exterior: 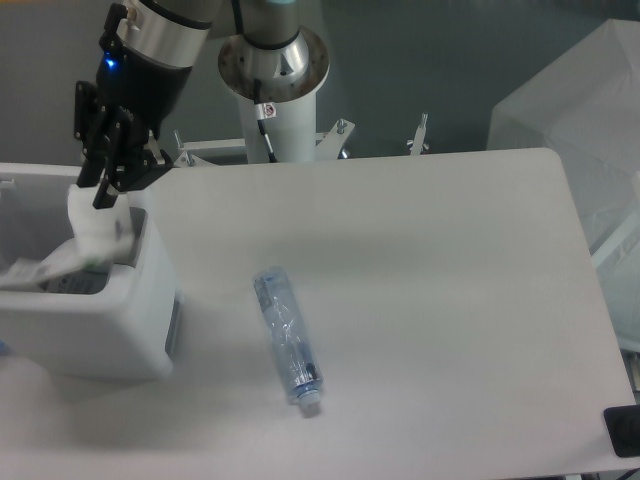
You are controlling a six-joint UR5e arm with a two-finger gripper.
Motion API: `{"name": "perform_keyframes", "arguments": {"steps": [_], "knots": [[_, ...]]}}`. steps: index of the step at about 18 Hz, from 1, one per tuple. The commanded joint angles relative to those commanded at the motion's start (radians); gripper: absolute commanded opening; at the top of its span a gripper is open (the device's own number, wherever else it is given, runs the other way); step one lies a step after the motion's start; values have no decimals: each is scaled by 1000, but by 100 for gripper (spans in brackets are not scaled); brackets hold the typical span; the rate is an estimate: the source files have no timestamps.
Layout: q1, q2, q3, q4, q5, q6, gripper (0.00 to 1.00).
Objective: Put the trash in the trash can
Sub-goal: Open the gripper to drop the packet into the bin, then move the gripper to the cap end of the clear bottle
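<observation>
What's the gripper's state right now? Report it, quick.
Gripper: over the trash can, with the plastic packet just below its fingertips; whether it is gripped or released cannot be told.

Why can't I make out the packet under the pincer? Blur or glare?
Fixed camera: mostly motion blur, the white packet's lower part is smeared against the trash can's grey inside, with slight softness around the pincer; the bottle on the table is sharp, with small highlights.

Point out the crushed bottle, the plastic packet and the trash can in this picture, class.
crushed bottle (287, 340), fixed camera view, middle of its clear body.
plastic packet (95, 228), fixed camera view, white upper part below the jaws.
trash can (150, 290), fixed camera view, right outer wall.
</observation>
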Motion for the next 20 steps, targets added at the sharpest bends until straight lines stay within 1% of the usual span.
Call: {"name": "perform_keyframes", "arguments": {"steps": [3, 5, 10, 11, 14, 16, 20], "knots": [[2, -3, 2, 0, 2, -2, 100], [24, -9, 2, 2, 2, -8, 100], [173, -78, 3, 2, 2, -17, 100], [199, -93, 8, 3, 2, -35, 100], [251, -164, 28, 5, 24, -109, 100], [255, -207, 54, 3, 86, -161, 100], [253, -330, 138, -8, 175, -323, 100]]}}
